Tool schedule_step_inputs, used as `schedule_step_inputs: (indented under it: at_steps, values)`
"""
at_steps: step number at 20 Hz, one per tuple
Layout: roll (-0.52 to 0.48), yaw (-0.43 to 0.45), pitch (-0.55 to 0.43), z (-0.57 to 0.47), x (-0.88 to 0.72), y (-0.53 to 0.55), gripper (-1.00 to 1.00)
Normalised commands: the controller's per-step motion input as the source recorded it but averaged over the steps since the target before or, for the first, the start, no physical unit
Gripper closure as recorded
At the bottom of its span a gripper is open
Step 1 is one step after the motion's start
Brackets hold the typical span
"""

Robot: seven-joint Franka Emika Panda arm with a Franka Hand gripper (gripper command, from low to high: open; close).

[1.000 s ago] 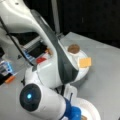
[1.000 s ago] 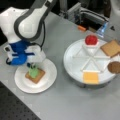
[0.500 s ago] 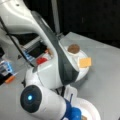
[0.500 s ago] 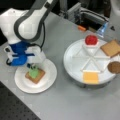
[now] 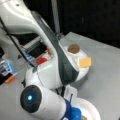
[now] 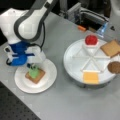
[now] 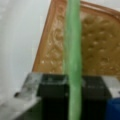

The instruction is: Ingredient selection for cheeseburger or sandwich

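Note:
My gripper point(image 6: 33, 67) is at a front view's left, low over the white plate point(image 6: 48, 81), shut on a green disc point(image 6: 33, 72) held on edge. The disc's lower rim is at or just above a tan toast square point(image 6: 37, 77), the only sandwich layer lying on the plate. In the wrist view the green disc point(image 7: 73, 50) stands upright between dark pads point(image 7: 51, 86), with the toast point(image 7: 100, 47) behind it. The segmented tray point(image 6: 75, 63) holds other ingredients: a red piece point(image 6: 91, 40), a toast square point(image 6: 111, 47), a brown patty point(image 6: 114, 67) and yellow cheese point(image 6: 91, 77).
The arm's white and blue body point(image 5: 50, 75) fills much of a front view, hiding the gripper there. Behind it are the patty point(image 5: 73, 48), the cheese point(image 5: 85, 62) and the red piece point(image 5: 41, 60). Dark equipment and an orange item point(image 6: 81, 28) line the table's back.

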Motion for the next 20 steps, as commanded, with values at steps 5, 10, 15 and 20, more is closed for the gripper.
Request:
schedule_step_inputs:
  at_steps: [5,10,15,20]
  values:
    - [0.106,0.218,0.052,0.04,0.18,-0.24,-1.0]
    - [0.074,0.263,0.051,0.06,0.16,-0.28,-1.0]
    - [0.096,0.316,0.085,0.08,0.14,-0.3,-1.0]
    - [0.064,0.262,0.117,0.15,0.08,-0.19,-1.0]
